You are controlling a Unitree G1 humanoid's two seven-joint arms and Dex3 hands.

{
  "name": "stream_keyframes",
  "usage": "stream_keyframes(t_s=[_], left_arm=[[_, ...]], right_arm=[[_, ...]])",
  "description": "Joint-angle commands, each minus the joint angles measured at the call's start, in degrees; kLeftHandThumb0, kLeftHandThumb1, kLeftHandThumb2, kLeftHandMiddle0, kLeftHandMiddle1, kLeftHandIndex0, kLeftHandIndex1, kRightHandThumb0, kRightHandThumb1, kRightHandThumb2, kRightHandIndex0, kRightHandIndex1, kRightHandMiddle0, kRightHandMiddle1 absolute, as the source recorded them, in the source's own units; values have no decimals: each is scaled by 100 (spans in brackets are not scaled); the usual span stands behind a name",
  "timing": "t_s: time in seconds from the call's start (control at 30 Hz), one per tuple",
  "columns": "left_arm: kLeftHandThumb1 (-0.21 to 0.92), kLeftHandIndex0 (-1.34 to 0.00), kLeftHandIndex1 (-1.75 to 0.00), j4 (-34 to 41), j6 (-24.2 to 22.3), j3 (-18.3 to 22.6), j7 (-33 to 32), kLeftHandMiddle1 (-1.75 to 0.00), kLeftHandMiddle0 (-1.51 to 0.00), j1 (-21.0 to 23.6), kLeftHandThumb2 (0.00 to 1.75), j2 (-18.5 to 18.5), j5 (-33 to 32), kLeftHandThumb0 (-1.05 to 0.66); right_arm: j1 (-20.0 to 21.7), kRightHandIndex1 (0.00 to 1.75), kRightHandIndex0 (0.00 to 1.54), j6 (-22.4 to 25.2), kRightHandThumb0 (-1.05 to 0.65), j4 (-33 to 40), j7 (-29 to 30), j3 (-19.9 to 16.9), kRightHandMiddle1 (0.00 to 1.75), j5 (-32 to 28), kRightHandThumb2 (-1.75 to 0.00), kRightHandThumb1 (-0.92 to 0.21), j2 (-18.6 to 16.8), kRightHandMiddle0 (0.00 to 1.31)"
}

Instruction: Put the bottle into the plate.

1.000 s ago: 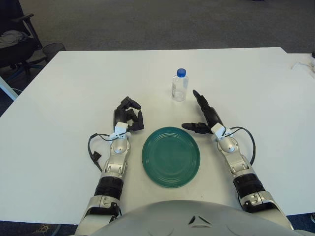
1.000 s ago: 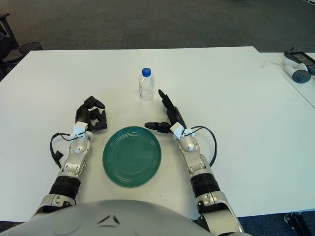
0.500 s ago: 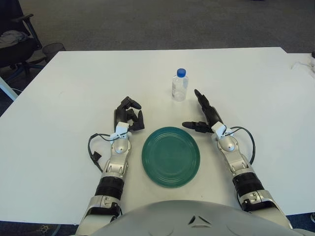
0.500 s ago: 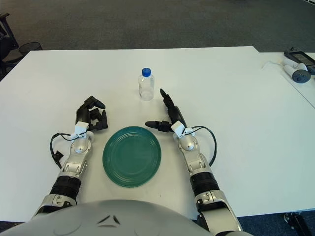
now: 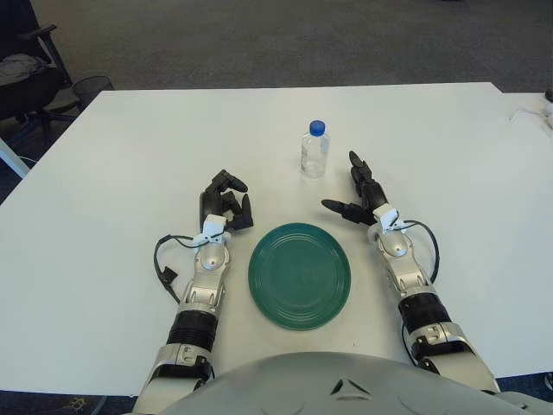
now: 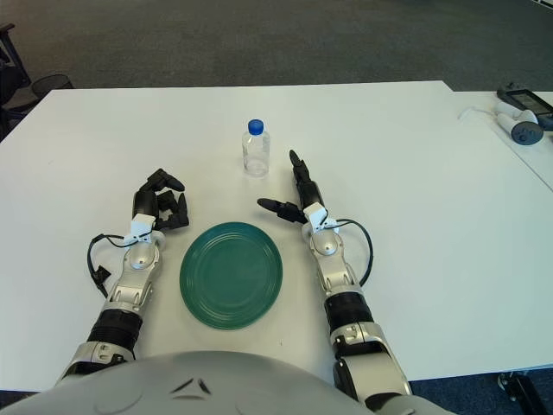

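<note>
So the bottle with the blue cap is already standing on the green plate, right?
Not quite. The bottle with the blue cap stands on the white table, beyond the green plate, which holds nothing. The left eye view shows it. The right hand is open beside it.

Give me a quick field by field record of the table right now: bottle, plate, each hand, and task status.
bottle: clear, blue cap, upright on the table, beyond the plate
plate: green, empty, between the two hands
right hand: fingers spread, holding nothing, near the bottle on its right, not touching it
left hand: fingers curled, holding nothing, left of the plate
task status: bottle not yet grasped
</note>
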State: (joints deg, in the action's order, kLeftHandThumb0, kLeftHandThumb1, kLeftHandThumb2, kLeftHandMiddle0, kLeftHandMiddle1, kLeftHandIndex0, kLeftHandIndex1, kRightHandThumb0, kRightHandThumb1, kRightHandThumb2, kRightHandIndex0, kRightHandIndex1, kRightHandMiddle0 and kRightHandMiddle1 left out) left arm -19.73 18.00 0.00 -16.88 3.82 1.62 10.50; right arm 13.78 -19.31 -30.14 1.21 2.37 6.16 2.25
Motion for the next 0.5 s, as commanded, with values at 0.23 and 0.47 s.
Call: stream_keyframes(t_s=[0.23,0.47], left_arm=[[17,-73,-175,-156,-68,10,177,-175,-127,-133,149,-28,-141,-53],[18,-72,-175,-163,-40,5,169,-175,-127,-149,148,-35,-117,-52]], right_arm=[[1191,0,0,125,-91,-1107,359,-409,0,-314,-1,-77,-257,0],[1900,0,0,286,-90,-1873,822,-554,0,-338,-4,-83,-479,0]])
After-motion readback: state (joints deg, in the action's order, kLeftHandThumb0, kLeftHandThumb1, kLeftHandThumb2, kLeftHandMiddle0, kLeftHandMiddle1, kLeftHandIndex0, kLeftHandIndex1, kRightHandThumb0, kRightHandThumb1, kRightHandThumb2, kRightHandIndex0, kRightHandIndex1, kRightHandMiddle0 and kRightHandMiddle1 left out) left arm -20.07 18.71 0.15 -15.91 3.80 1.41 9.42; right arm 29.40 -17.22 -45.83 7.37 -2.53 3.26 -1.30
